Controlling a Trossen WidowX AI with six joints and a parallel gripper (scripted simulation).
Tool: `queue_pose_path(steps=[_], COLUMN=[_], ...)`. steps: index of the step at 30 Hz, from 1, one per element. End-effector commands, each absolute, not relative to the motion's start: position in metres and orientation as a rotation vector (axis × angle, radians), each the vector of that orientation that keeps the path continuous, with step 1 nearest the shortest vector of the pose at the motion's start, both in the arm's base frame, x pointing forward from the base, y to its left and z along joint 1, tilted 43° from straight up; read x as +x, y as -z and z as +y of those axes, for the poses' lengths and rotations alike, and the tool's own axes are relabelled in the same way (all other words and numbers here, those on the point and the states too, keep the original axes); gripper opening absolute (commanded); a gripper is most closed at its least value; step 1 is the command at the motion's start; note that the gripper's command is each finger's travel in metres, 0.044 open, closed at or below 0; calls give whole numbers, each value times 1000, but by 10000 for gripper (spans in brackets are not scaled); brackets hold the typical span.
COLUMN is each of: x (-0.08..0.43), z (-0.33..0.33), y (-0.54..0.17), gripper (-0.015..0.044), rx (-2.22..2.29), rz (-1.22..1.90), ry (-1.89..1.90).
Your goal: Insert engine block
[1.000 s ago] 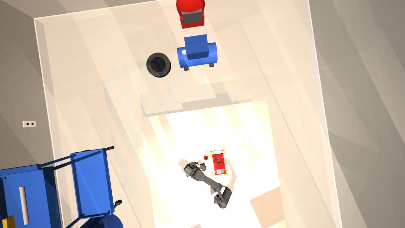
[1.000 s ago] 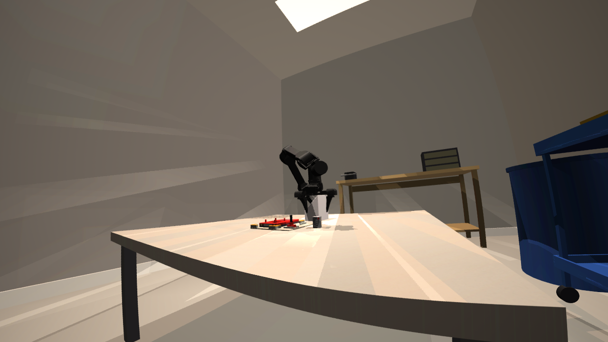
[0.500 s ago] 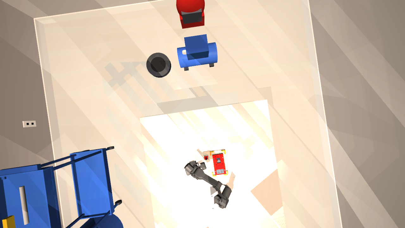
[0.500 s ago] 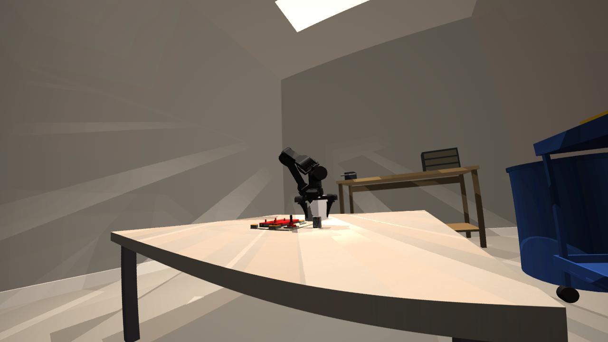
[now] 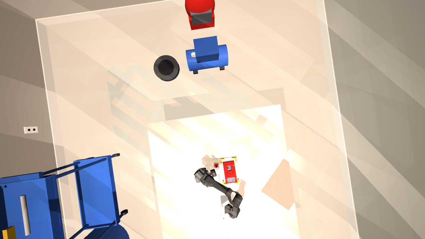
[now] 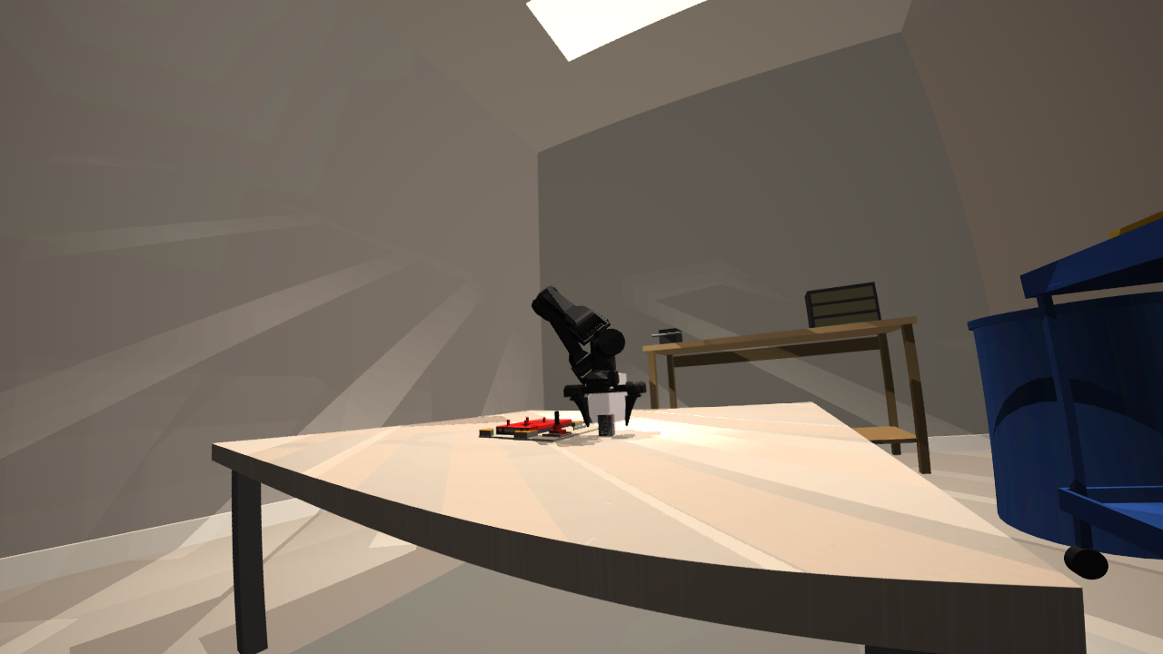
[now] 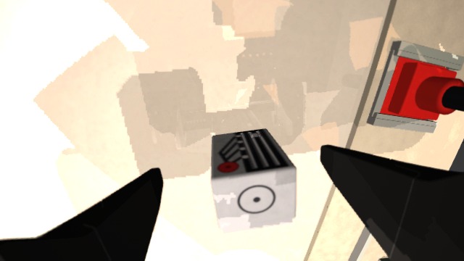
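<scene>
The engine block (image 6: 605, 424) (image 7: 254, 181) stands on the table beside the car body. In the wrist view it shows a pale face with a ring and a dark printed side with a red disc; I cannot make out its slot. My gripper (image 6: 608, 423) (image 7: 243, 164) is open and empty, pointing down, with one fingertip on either side of the block and apart from it in the wrist view. The red car body (image 5: 233, 172) (image 6: 528, 426) lies flat, with its grey-looking opening (image 5: 229, 167) near the middle. The rib is too small to tell. The arm hides the block in the top view.
A small red piece (image 5: 216, 165) (image 7: 406, 90) with an upright black post stands between block and car body, in a grey holder. Yellow corner pieces (image 5: 234, 159) (image 6: 486, 432) surround the car body. A thin dark line (image 7: 370, 76) crosses the surface beside the block.
</scene>
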State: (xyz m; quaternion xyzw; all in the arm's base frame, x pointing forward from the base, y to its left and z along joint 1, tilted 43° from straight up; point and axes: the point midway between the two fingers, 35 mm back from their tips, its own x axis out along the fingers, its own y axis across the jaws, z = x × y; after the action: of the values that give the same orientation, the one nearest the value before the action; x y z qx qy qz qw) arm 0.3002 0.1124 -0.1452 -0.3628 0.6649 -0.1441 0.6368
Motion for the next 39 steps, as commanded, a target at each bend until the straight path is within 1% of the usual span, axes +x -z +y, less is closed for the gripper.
queue_pose_path(steps=[1,3,14,21,25,39], x=[298,298,298,298,298,301], z=[105,104,104,104,107,139], y=[150,150,150,150,148,119], gripper=[440,440,151,105,0,0], rx=[-838,-838,-838,-838,-838,-835], rz=[1526,1526,1526,1526,1526,1526], ry=[334,334,334,334,333,328])
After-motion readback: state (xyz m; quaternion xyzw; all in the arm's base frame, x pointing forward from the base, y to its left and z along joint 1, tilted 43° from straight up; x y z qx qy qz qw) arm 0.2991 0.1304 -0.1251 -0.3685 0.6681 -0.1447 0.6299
